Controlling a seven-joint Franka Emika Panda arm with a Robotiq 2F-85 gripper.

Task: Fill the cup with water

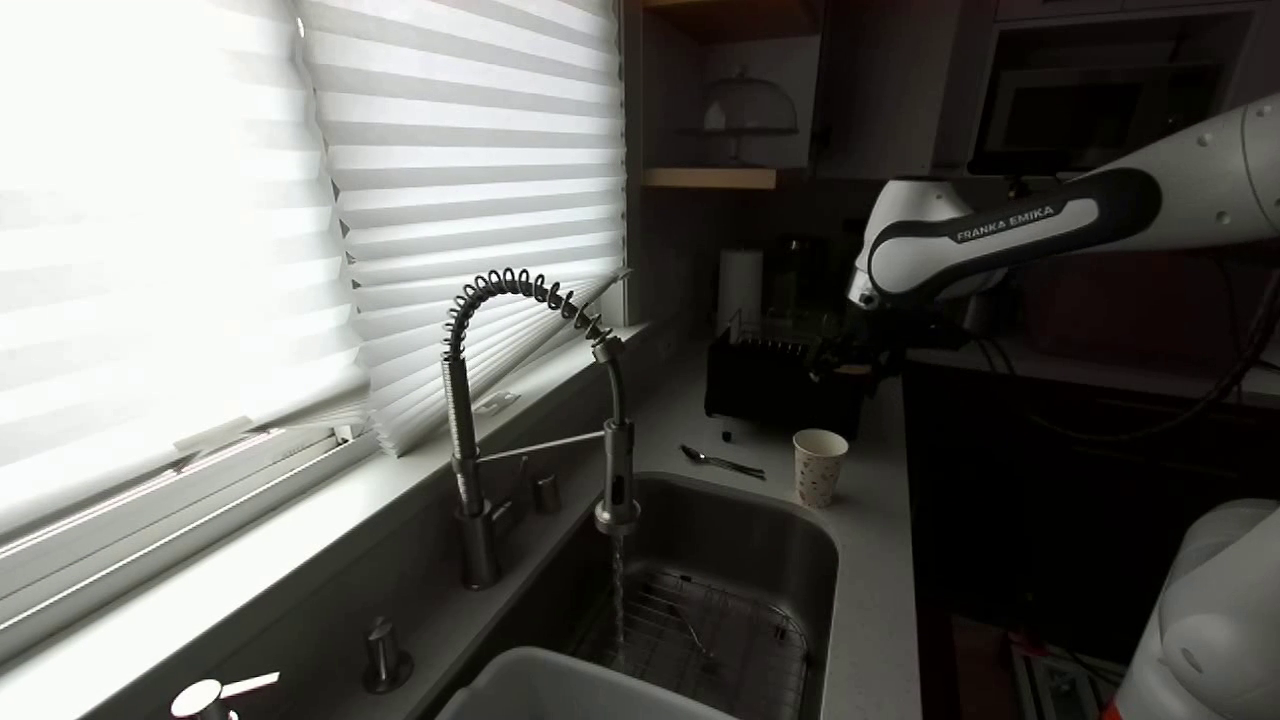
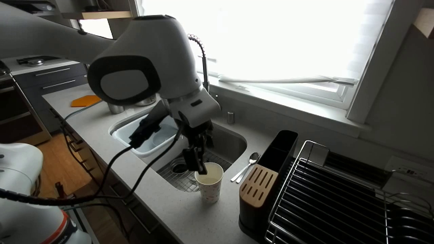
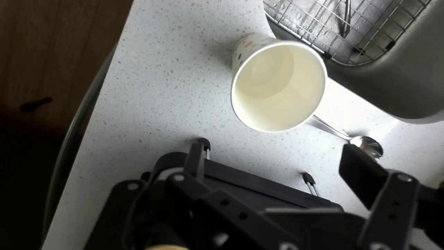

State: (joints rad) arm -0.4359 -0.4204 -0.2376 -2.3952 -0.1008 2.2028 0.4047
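Observation:
The white paper cup with small coloured specks stands upright on the counter beside the sink corner, in both exterior views [image 1: 820, 475] [image 2: 210, 189] and the wrist view [image 3: 277, 90]. Its open mouth faces up; I see its pale inside and cannot tell any water in it. My gripper [image 3: 279, 168] is open with nothing between its fingers. The cup lies beyond the fingertips, apart from them. In an exterior view the gripper [image 2: 200, 162] hangs above, partly in front of the cup's rim. The spring-neck faucet [image 1: 618, 480] runs a thin water stream [image 1: 618, 590] into the sink.
The sink [image 1: 700, 520] holds a wire grid and, on one side, a pale plastic basin [image 1: 570, 690]. A spoon and fork [image 2: 249, 166] lie near the cup. A black utensil holder [image 2: 257, 186] and dish rack [image 2: 325, 196] stand close by. The window sill [image 1: 330, 530] runs behind the faucet.

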